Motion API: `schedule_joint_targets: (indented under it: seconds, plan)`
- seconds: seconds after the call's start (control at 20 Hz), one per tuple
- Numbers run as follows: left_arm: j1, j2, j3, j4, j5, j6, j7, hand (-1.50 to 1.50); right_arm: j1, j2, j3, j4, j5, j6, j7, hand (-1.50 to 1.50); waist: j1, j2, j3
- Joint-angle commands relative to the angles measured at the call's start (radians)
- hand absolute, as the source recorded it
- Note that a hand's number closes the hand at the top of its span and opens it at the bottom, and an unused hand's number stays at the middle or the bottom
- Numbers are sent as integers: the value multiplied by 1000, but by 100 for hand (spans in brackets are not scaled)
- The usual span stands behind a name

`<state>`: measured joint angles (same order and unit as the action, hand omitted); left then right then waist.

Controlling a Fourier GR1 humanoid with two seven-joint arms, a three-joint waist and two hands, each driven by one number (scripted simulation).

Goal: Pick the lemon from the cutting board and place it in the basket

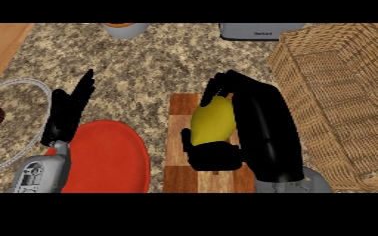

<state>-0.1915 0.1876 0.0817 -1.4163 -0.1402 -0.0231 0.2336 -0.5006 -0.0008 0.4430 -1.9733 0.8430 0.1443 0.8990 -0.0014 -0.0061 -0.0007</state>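
Observation:
The yellow lemon point(213, 121) is over the wooden cutting board point(179, 145) in the middle of the head view. My right hand point(258, 115) is curled round it, fingers over its top and thumb under its lower end, so part of the lemon is hidden. The wicker basket point(336, 105) stands just right of that hand, its opening facing up. My left hand point(70, 107) rests open at the left, fingers straight and pointing up, above the red plate.
A red plate point(111, 157) lies left of the cutting board. A grey bowl point(125, 29) and a grey appliance point(258, 31) sit at the counter's far edge. A pale curved rim point(29, 84) shows at the left edge.

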Motion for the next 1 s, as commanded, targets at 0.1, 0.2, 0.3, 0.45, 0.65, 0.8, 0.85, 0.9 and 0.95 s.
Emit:
schedule_joint_targets:
  seconds: [0.1, 0.2, 0.3, 0.45, 0.65, 0.8, 0.85, 0.9, 0.95]
  plan:
    - [-28, -9, 0, 24, -4, 3, 4, 0, -281, 1, -178, -122, -97, 155, 238, 150, -1, 3, 0]
    - [-11, 14, 7, -53, 7, -10, 57, 0, -380, 1, -245, -91, -115, 179, 281, 150, 5, 1, 0]
    - [18, -49, -40, -9, -38, 36, -11, 0, -433, 1, -283, -55, -134, 176, 304, 150, 3, 2, 0]
    - [-45, 18, 16, 5, 3, -14, 37, 0, -514, -35, -349, 0, -124, 217, 296, 150, -1, 2, 0]
    - [-84, 12, 23, 49, 8, -11, 42, 0, -637, -133, -454, 145, -136, 258, 277, 150, -2, 3, -1]
    - [-23, -11, -4, -3, -5, -1, 21, 0, -555, -280, -446, 159, -133, 379, 206, 150, -9, -1, -1]
    - [-22, 7, 17, 51, 2, -13, -16, 0, -553, -309, -442, 198, -115, 386, 183, 150, -13, 5, -2]
    - [-44, 15, 25, 35, -1, -3, -5, 0, -518, -333, -411, 185, -98, 412, 170, 150, -18, 2, -1]
    - [-13, -5, 0, 11, -13, 2, 19, 0, -557, -388, -451, 248, -103, 444, 153, 150, -8, 0, -1]
